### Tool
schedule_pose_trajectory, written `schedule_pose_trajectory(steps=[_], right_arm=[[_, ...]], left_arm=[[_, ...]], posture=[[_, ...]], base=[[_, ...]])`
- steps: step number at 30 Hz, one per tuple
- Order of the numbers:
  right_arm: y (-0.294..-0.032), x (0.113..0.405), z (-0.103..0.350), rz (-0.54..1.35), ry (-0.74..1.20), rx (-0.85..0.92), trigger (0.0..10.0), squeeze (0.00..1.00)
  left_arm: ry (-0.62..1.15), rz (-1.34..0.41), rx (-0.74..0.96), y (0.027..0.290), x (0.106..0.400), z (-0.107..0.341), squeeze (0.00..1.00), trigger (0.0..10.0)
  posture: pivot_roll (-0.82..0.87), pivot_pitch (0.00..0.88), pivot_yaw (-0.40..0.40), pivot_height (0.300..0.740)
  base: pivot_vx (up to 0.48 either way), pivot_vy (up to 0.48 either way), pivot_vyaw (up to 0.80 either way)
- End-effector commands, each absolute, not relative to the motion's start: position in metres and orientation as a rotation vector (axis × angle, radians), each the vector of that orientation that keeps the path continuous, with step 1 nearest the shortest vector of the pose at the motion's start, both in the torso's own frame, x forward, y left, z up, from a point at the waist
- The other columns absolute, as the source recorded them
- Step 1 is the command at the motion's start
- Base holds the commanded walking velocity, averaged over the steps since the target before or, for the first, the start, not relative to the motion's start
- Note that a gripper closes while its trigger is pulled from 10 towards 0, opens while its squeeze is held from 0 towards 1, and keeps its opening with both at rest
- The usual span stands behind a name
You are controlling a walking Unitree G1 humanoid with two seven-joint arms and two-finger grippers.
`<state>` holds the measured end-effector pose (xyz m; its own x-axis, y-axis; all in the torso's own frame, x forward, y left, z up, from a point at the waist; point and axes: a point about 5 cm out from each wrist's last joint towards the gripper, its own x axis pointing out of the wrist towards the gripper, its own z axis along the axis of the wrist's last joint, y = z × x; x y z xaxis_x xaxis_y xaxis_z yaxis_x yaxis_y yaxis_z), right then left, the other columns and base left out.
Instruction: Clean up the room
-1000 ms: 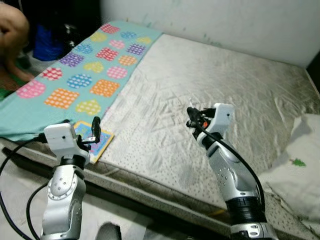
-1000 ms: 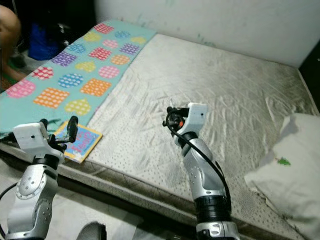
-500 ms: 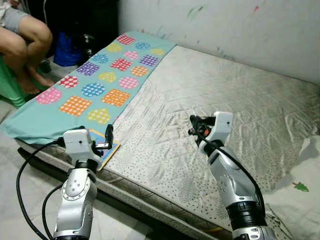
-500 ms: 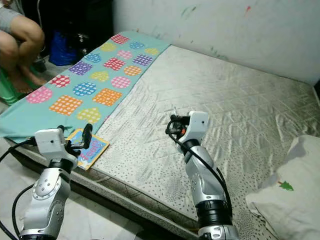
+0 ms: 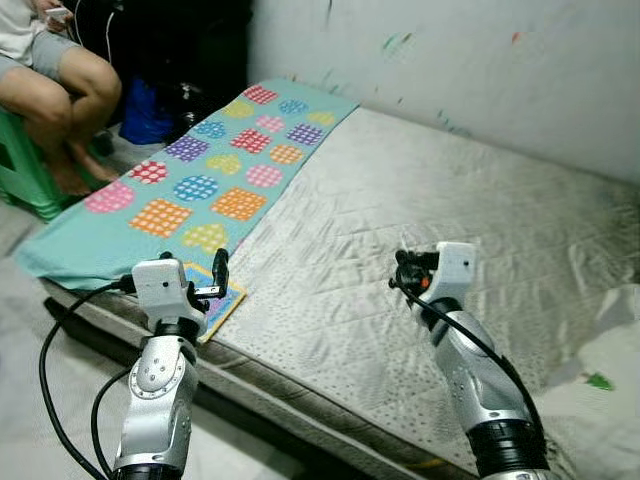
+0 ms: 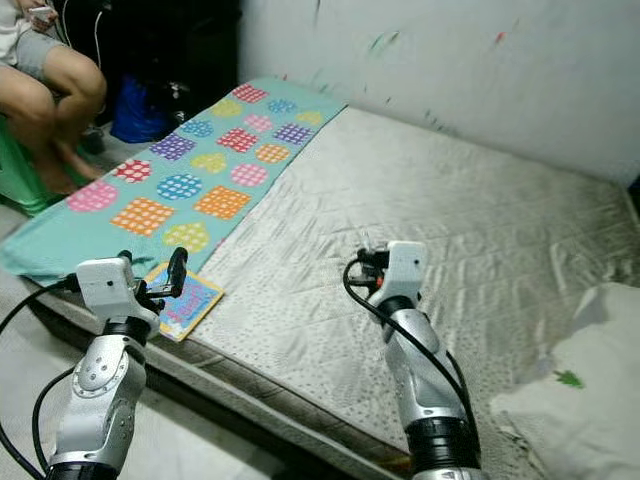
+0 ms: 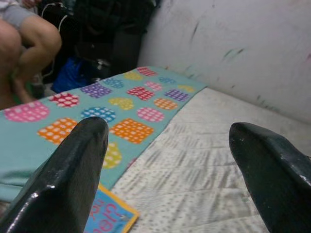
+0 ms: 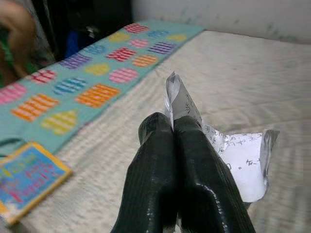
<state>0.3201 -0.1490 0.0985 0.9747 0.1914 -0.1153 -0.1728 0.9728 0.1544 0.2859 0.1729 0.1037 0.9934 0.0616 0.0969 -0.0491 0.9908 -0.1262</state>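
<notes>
One mattress [image 5: 420, 230], one patterned blanket [image 5: 190, 180], one book [image 6: 185, 300], one pillow [image 6: 570, 400], one paper scrap [image 8: 238, 155].

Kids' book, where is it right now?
The kids' book lies flat at the mattress's front-left edge, just below the teal patterned blanket, beside the open left gripper.

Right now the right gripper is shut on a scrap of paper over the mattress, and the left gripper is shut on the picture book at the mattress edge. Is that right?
Not quite. The left gripper is open and holds nothing: the left wrist view shows its fingers spread, with the picture book lying on the mattress edge below. The right gripper is shut on the scrap of paper, as you said.
</notes>
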Motion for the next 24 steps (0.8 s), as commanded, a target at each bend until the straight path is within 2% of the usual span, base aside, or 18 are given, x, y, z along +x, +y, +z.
schedule_pose_trajectory(steps=[1, 6, 11, 12, 13, 15, 16, 18, 24], right_arm=[[-0.151, 0.318, 0.101, 0.215, 0.137, 0.107, 10.0, 0.0], [-0.155, 0.321, 0.104, 0.226, 0.14, 0.077, 10.0, 0.0], [-0.148, 0.327, 0.106, 0.175, 0.103, 0.125, 10.0, 0.0], [-0.148, 0.326, 0.107, 0.17, 0.098, 0.131, 10.0, 0.0], [-0.146, 0.326, 0.107, 0.161, 0.09, 0.14, 10.0, 0.0], [-0.146, 0.326, 0.108, 0.149, 0.083, 0.147, 10.0, 0.0], [-0.145, 0.325, 0.109, 0.125, 0.065, 0.161, 10.0, 0.0], [-0.15, 0.323, 0.112, 0.078, 0.032, 0.189, 10.0, 0.0], [-0.156, 0.315, 0.114, 0.031, 0.009, 0.216, 10.0, 0.0]], left_arm=[[-0.102, 0.084, -0.137, 0.173, 0.285, 0.101, 0.0, 10.0], [-0.107, 0.118, -0.164, 0.171, 0.282, 0.099, 0.0, 10.0], [-0.091, 0.009, -0.138, 0.157, 0.288, 0.101, 0.0, 10.0], [-0.091, -0.005, -0.132, 0.155, 0.289, 0.102, 0.0, 10.0], [-0.092, -0.023, -0.126, 0.154, 0.291, 0.104, 0.0, 10.0], [-0.091, -0.038, -0.12, 0.153, 0.292, 0.105, 0.0, 10.0], [-0.088, -0.062, -0.105, 0.156, 0.293, 0.107, 0.0, 10.0], [-0.079, -0.089, -0.081, 0.158, 0.296, 0.107, 0.0, 10.0], [-0.084, -0.098, -0.072, 0.164, 0.301, 0.116, 0.0, 10.0]], posture=[[-0.06, 0.0, -0.173, 0.74], [-0.06, 0.0, -0.18, 0.74], [-0.07, 0.0, -0.075, 0.74], [-0.07, 0.0, -0.075, 0.74], [-0.08, 0.0, -0.031, 0.74], [-0.08, 0.0, -0.031, 0.74], [-0.1, 0.0, 0.025, 0.74], [-0.11, 0.0, 0.056, 0.74], [-0.12, 0.0, 0.072, 0.74]], base=[[0.0, 0.0, 0.0], [0.0, 0.0, 0.0], [0.0, 0.0, 0.0], [0.0, 0.0, 0.0], [0.0, 0.0, 0.0], [0.0, 0.0, 0.0], [0.0, 0.0, 0.0], [0.0, 0.0, 0.0], [0.0, 0.0, 0.0]])
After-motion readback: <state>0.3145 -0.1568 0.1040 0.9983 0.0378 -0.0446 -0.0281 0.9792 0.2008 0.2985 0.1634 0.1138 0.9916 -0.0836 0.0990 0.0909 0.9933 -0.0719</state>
